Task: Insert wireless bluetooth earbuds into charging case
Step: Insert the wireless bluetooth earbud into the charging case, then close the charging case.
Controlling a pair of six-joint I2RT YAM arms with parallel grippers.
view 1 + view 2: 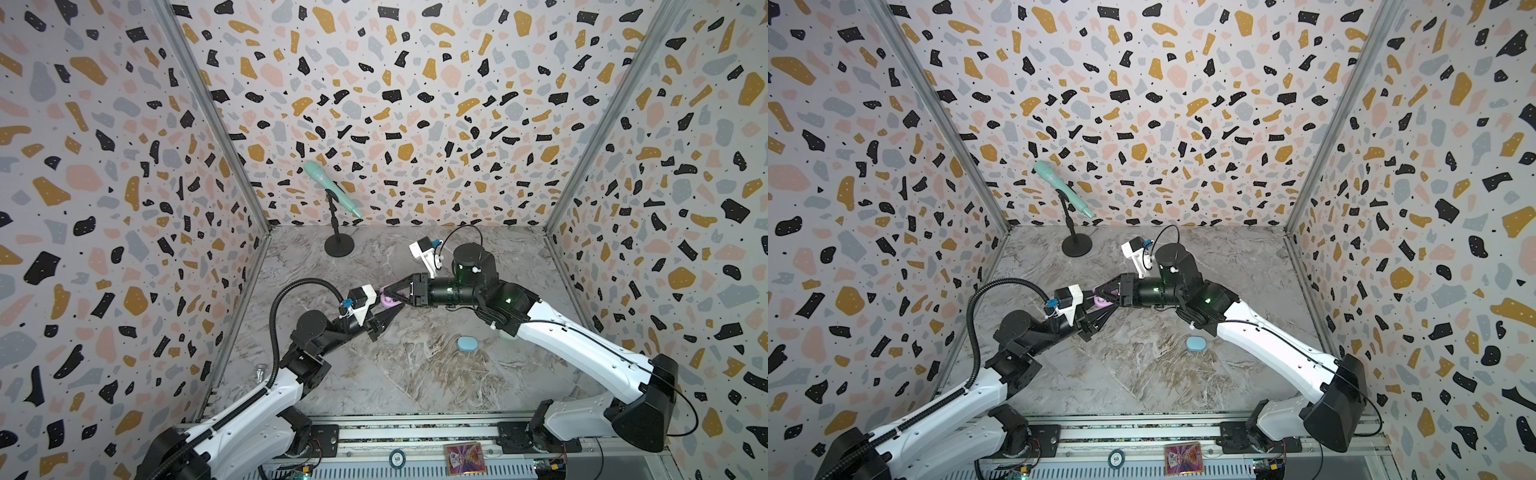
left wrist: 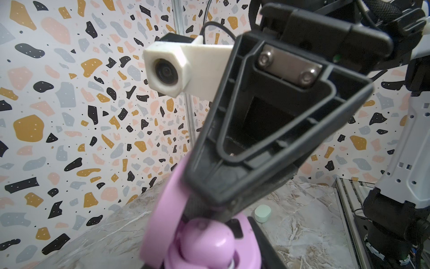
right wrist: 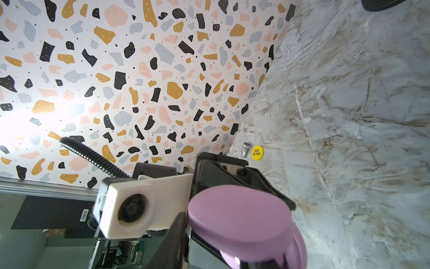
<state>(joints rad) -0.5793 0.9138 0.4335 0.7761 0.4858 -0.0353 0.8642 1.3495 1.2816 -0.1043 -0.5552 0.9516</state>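
A pink charging case [image 1: 389, 300] is held open above the middle of the table [image 1: 395, 374] by the left gripper [image 1: 392, 311], whose jaws are clamped tightly on it. The right gripper [image 1: 386, 292] is set at the case's open top; how far its jaws are parted cannot be told. 1 rounded pink earbud [image 2: 204, 242] appears seated inside the case. 1 blue case [image 1: 467, 343] lies nearer the front edge, well apart.

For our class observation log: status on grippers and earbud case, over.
Left gripper shut on pink case. Right gripper at same case, grip unclear. Blue case lies apart.
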